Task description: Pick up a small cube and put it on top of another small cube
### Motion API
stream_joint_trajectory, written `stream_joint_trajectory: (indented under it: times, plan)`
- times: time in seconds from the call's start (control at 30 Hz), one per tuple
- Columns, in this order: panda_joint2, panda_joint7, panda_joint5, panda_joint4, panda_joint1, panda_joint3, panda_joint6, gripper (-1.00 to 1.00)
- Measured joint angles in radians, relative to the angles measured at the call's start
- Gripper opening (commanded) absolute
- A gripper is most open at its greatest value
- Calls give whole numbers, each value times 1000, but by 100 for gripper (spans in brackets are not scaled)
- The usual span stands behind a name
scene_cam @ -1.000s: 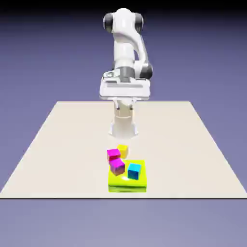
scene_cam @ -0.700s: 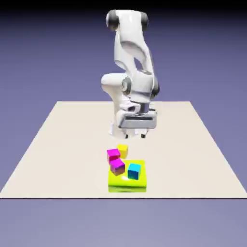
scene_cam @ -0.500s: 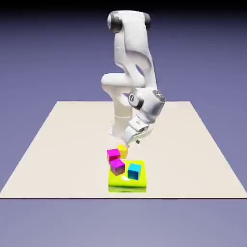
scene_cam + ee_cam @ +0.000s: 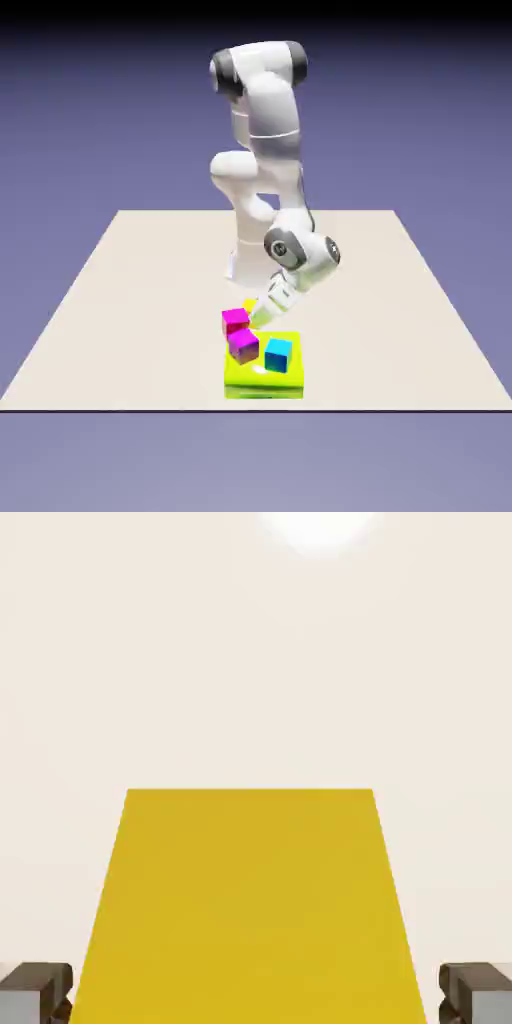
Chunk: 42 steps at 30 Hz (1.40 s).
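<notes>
The small cube point(image 4: 250, 902), plain pale yellow, fills the lower middle of the hand view and rests on the beige table. My gripper point(image 4: 255, 992) straddles it, one grey fingertip point(image 4: 35, 992) close at each side, with a thin gap still showing on the right. In the exterior view the gripper point(image 4: 258, 313) is tilted low over the table and hides all but a sliver of that cube point(image 4: 249, 304). A magenta cube point(image 4: 235, 320) sits right beside it. Two more small cubes, another magenta cube point(image 4: 243, 346) and a cyan cube point(image 4: 278, 354), lie on the flat lime-yellow block point(image 4: 265, 385).
The beige table point(image 4: 120, 320) stretches wide to both sides of the cluster. The lime-yellow block lies near the table's front edge. The robot's white base stands behind the cubes.
The hand has swung down from high above the table, tilted, and come to the pale-yellow cube. Its jaws have drawn in around it. The cubes have not moved.
</notes>
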Motion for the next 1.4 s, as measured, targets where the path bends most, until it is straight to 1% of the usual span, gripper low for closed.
stream_joint_trajectory:
  times: [0.27, 0.3, 0.73, 1.33, 1.4]
  plan:
    - [-240, -230, 345, -27, 26, 161, -66, -100]
    - [-240, -230, 345, -27, 17, 161, -66, -100]
    - [-21, -262, 671, 444, 89, 40, -438, -100]
    - [208, -67, 1105, 1097, 184, -413, -846, -100]
    - [192, -9, 1104, 1102, 183, -483, -824, -100]
